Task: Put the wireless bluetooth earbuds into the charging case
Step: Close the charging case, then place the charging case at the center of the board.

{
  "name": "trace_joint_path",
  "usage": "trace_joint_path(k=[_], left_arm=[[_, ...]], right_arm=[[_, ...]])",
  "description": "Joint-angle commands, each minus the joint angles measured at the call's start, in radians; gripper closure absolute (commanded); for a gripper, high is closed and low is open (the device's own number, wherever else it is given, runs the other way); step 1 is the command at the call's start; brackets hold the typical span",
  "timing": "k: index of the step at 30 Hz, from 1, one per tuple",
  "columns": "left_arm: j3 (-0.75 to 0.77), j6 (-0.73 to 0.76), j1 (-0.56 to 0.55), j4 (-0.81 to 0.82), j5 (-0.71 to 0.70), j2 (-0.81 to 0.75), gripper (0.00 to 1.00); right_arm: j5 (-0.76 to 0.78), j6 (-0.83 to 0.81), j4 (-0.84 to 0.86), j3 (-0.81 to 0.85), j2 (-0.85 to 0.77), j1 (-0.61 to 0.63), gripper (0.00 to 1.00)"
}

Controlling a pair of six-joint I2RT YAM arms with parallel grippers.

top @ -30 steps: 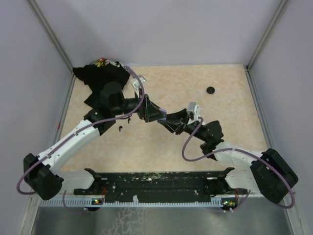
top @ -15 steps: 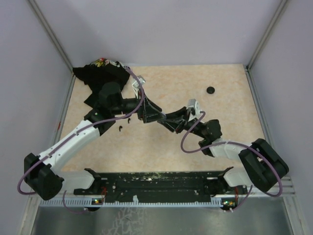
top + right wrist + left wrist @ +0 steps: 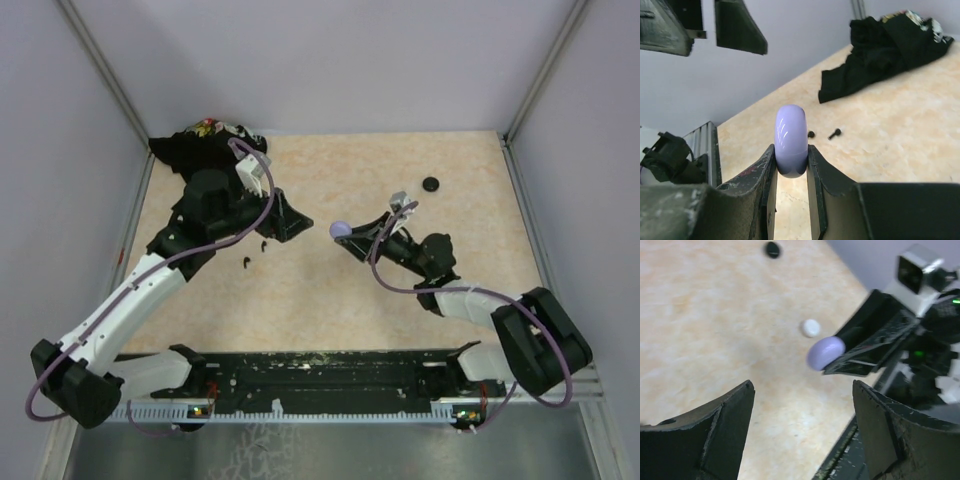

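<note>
I read the right gripper [image 3: 791, 159] as clamped on the lavender disc-shaped case [image 3: 791, 129], which it holds edge-on at the centre of its wrist view. The left gripper [image 3: 802, 390] stands open and empty, facing that case. Two dark earbuds [image 3: 245, 264] lie on the table [image 3: 400, 290], left of centre in the top view, just below the left gripper. A black disc [image 3: 431, 184] sits at upper right.

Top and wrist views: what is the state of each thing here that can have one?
left gripper: open, empty.
right gripper: shut on the lavender disc.
lavender disc: held on edge, off the table.
dark earbuds: loose on the table, not cased.
black disc: lying flat.
white disc: lying flat.
cloth: crumpled.
</note>
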Motion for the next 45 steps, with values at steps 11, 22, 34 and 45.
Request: trace_joint_path(k=[11,22,34,45], left_arm=[[-0.069,0.255,0.043,-0.213,-0.661,-0.149,0.06],[-0.197,0.288,0.087,-0.157,-0.724,-0.202,0.04],[-0.227,0.264,0.163,-0.142,-0.694,-0.223,0.0],[-0.232,0.249,0.194,-0.138,-0.659,-0.216,0.0]], right_arm=[[0.013,0.024,-0.684,0.025,-0.222,-0.29,1.0],[0.155,0.003,-1.108,0.026,-0.313,-0.537,1.0],[0.166,0.023,-1.146,-0.03,-0.205,-0.706,1.0],[-0.004,0.12,-0.888,-0.038,0.06,-0.695,1.0]])
